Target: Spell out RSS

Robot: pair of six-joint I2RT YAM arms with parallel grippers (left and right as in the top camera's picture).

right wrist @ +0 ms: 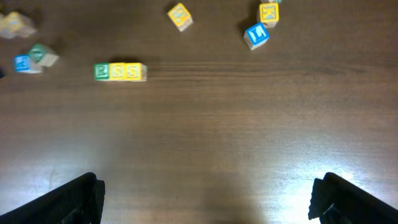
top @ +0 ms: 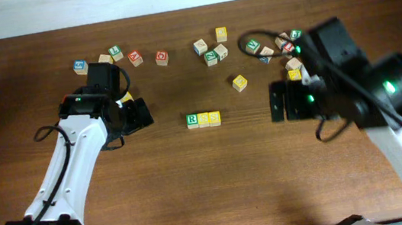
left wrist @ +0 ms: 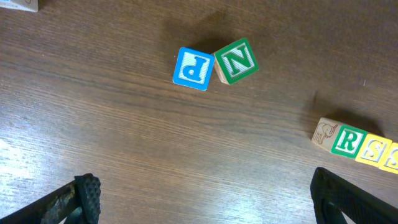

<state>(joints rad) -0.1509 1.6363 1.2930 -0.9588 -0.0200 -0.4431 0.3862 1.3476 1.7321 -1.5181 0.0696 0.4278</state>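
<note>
The left gripper [left wrist: 204,190] is seen with its jaws spread wide. One dark fingertip [left wrist: 87,194] is shown at each lower corner of the left wrist view, and nothing is held between them. Only the dark wooden table [left wrist: 124,137] is seen in the gap. The right gripper [right wrist: 208,196] is likewise spread wide and empty, with bare wood between its fingers.

In the overhead view a short straight row of three cubes is found between the two grippers, near the middle of the table and apart from both. The R cube [top: 193,120], with a green face and a white letter, is placed at the left end. The first S cube [top: 203,119], yellow-faced, is set touching it, and the second S cube [top: 214,118], also yellow-faced, touches that one at the right end. From the left wrist the row is seen at the right edge, with the R facing up and a plain wooden side bearing a drawn figure turned toward the camera.

Farther out from the left gripper, a blue P cube [left wrist: 193,68] and a green N cube [left wrist: 236,60] are seen touching at a corner, well apart from the row. A lone yellow cube [top: 239,82] is found beyond the row, and many more letter cubes [top: 211,52] are scattered toward the far edge.
</note>
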